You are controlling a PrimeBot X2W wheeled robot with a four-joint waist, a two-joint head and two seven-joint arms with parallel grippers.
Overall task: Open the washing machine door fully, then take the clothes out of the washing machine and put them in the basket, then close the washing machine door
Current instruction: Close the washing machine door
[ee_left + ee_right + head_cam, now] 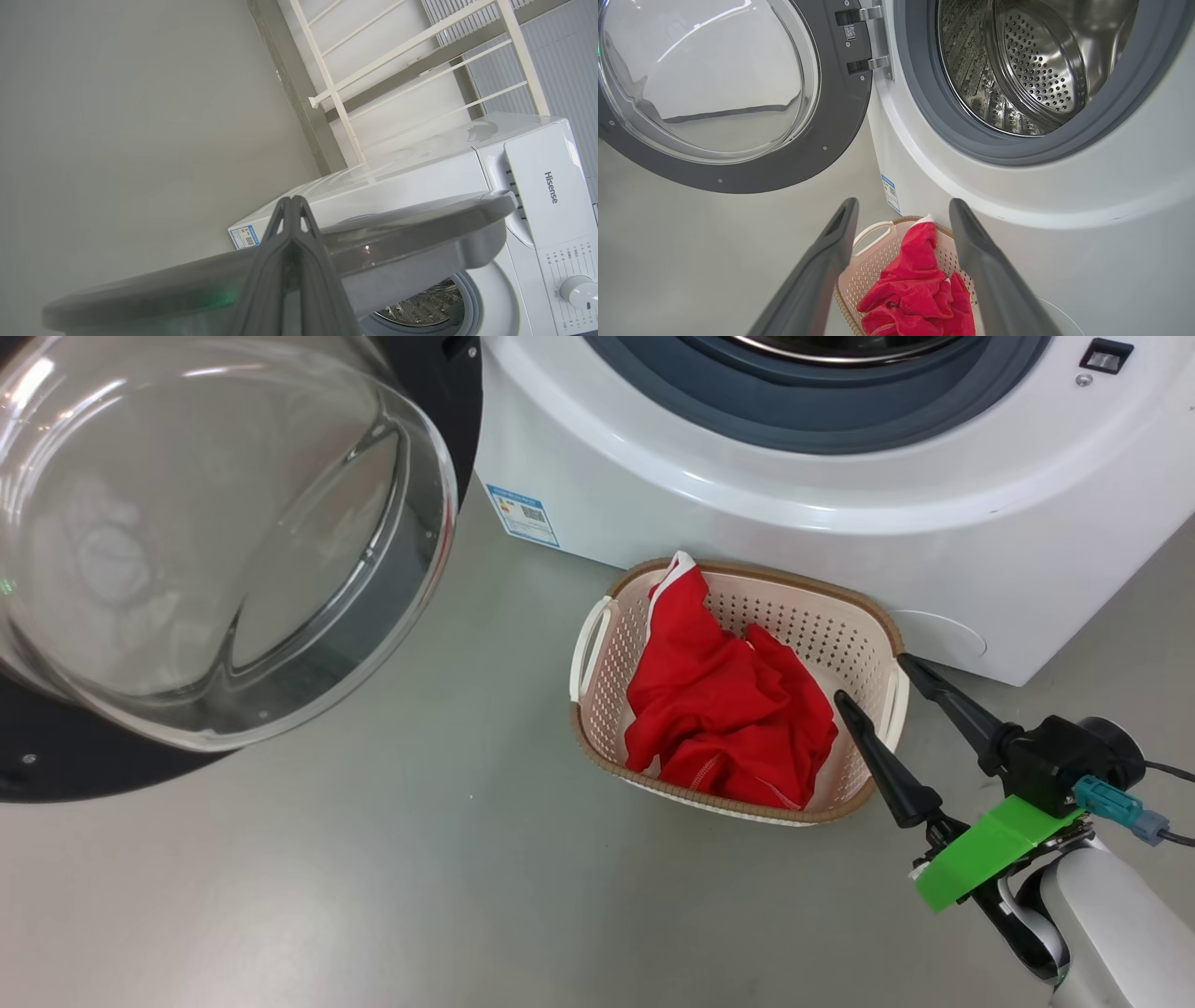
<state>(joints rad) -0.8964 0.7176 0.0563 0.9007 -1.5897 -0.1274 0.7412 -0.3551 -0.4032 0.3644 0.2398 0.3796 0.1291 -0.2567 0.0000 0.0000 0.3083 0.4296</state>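
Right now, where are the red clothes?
In the head view, the clothes lie in the basket on the floor, right of centre, at the washing machine's foot, beside the right gripper.

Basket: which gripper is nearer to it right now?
Right. The right gripper, open, hovers at the rim of the basket. The left gripper, shut, is by the open washing machine door, away from the basket.

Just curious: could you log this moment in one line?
door open; drum looks empty; clothes in basket; right pincer open; left pincer shut
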